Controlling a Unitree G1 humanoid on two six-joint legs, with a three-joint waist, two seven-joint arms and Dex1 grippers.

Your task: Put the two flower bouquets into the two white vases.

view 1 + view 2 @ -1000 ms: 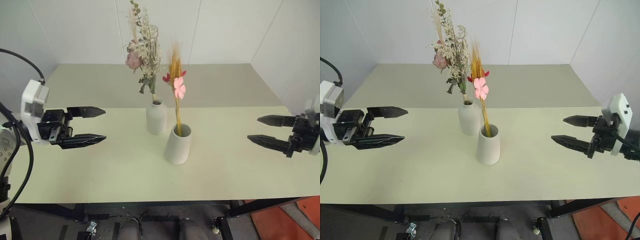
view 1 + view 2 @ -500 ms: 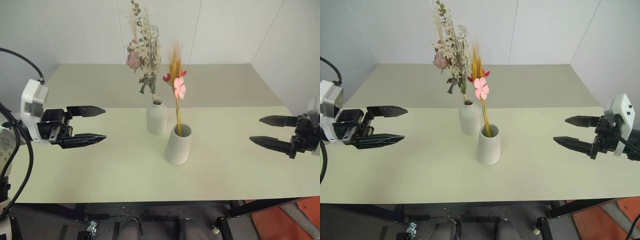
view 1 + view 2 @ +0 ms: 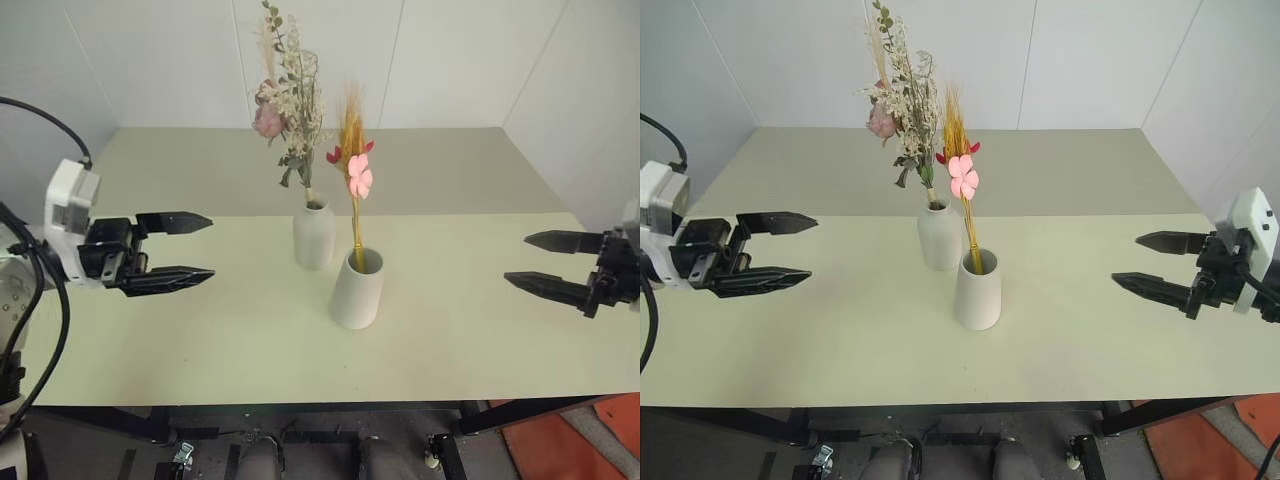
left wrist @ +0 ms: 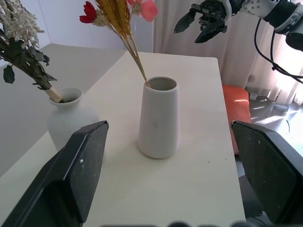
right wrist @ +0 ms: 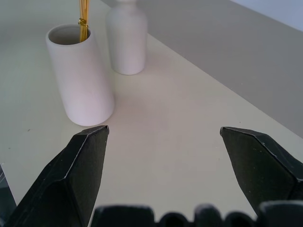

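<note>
Matte white ceramic: from the head camera I see the bottle vase (image 3: 314,234) holding the bushy dried bunch (image 3: 288,100) and the tapered cone vase (image 3: 356,288) holding the slim yellow-stalked bunch (image 3: 352,170), both midway between my tools on the pale table (image 3: 250,340). Left tool (image 3: 190,249) spread, level. Right wrist camera: right tool (image 3: 1148,263) released, empty, cone vase nearest.

- In the left wrist view, the bushy bunch (image 4: 21,52) runs off the picture's edge, so its upper sprigs are cut away.
- The slim bunch (image 5: 84,12) shows in the right wrist view as bare yellow stalks; its blooms lie beyond the frame.
- The stalk ends are hidden inside the cone vase (image 3: 357,287).
- The bottle vase (image 4: 71,118) is partly covered by the left claw's finger (image 4: 66,177).
</note>
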